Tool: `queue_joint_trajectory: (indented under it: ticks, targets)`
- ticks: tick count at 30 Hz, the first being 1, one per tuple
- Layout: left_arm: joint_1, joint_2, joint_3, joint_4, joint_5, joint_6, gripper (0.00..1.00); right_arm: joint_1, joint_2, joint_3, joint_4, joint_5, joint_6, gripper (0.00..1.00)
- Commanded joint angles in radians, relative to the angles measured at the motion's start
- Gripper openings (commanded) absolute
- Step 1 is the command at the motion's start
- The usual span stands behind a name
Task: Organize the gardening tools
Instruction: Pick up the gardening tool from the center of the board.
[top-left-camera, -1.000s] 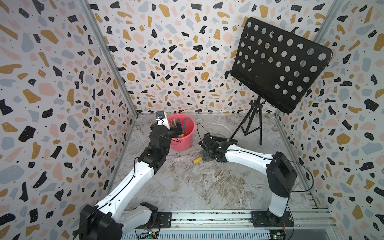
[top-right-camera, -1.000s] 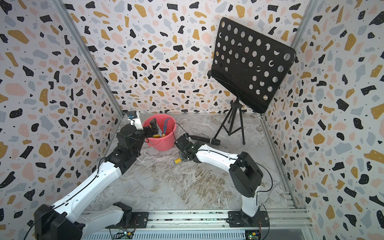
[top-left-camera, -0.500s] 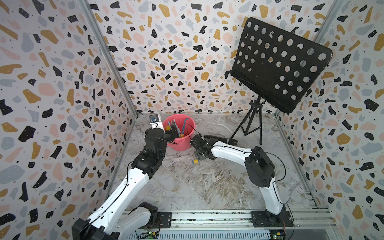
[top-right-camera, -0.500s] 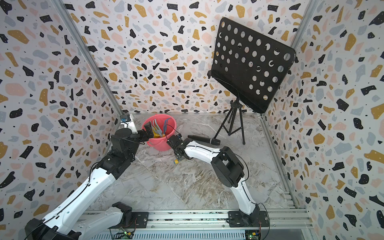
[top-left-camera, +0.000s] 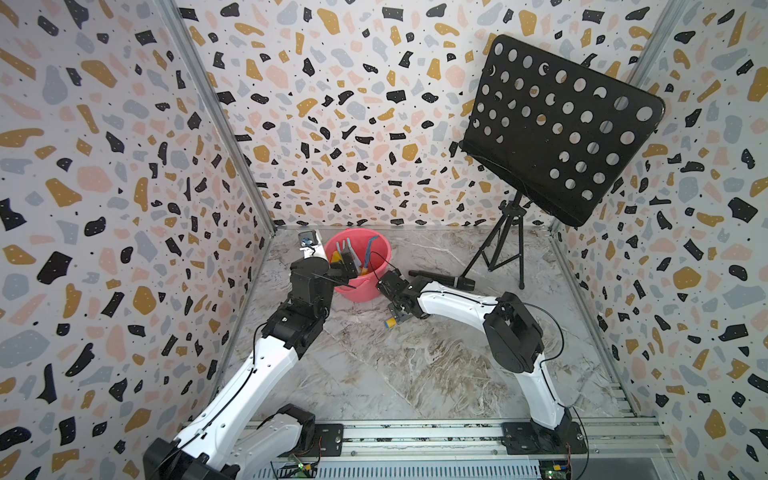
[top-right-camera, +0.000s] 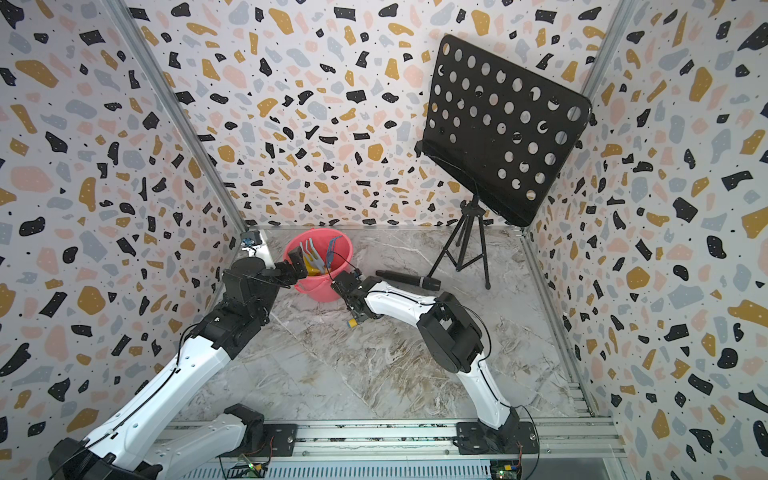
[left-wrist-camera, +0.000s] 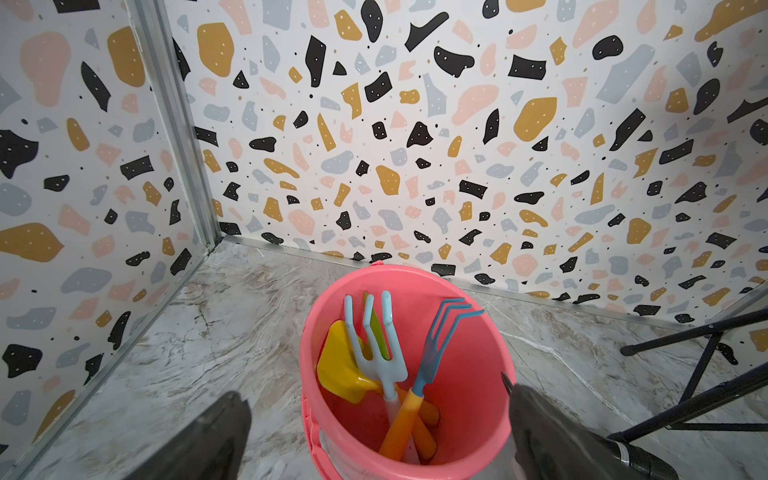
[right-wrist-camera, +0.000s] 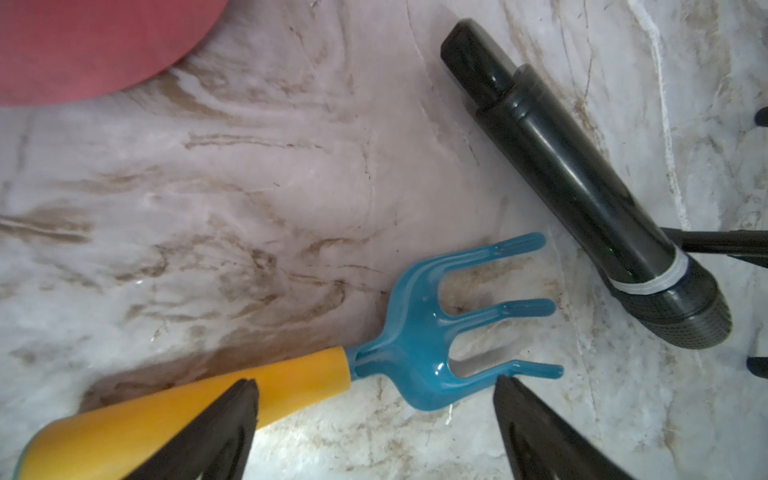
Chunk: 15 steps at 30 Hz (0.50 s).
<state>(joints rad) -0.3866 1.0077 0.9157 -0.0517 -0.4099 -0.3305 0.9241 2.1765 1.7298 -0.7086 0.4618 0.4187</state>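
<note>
Four gardening tools stand in the pink bucket (left-wrist-camera: 478, 415) at the table's (top-left-camera: 415, 365) far left, and a blue fork (right-wrist-camera: 419, 357) lies on the table just right of it.
The left wrist view looks into the bucket and sorts out the yellow shovel (left-wrist-camera: 338, 374), light-blue fork (left-wrist-camera: 374, 345), green trowel (left-wrist-camera: 380, 332) and blue rake (left-wrist-camera: 436, 345) (the top views show only a tangle of colour), with the left gripper (left-wrist-camera: 371, 390) above the near rim, its fingers wide and holding nothing. In both top views the right arm hides the blue fork except its yellow handle end (top-left-camera: 390, 323). The right wrist view shows most of the fork, tines pointing toward the black microphone (right-wrist-camera: 582, 187). The right gripper (right-wrist-camera: 376, 382) is low over its neck, fingers wide to either side and not closed on it.
</note>
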Motion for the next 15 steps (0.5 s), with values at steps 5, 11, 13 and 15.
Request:
queue_joint_trajectory:
  ticks: [5, 11, 13, 15]
  targets:
    - [0.010, -0.010, -0.004, 0.015, 0.006, -0.021, 1.00, 0.005, 0.029, 0.079, -0.053, 0.023, -0.021, 0.94]
    - [0.009, -0.016, -0.007, 0.011, 0.008, -0.020, 1.00, 0.006, 0.052, 0.095, -0.033, 0.017, 0.000, 0.94]
    - [0.009, -0.015, -0.006, 0.008, 0.007, -0.017, 1.00, 0.005, 0.060, 0.099, -0.024, 0.012, 0.009, 0.94]
    - [0.009, -0.016, -0.006, 0.003, 0.006, -0.016, 1.00, 0.007, 0.066, 0.105, -0.018, 0.005, 0.017, 0.94]
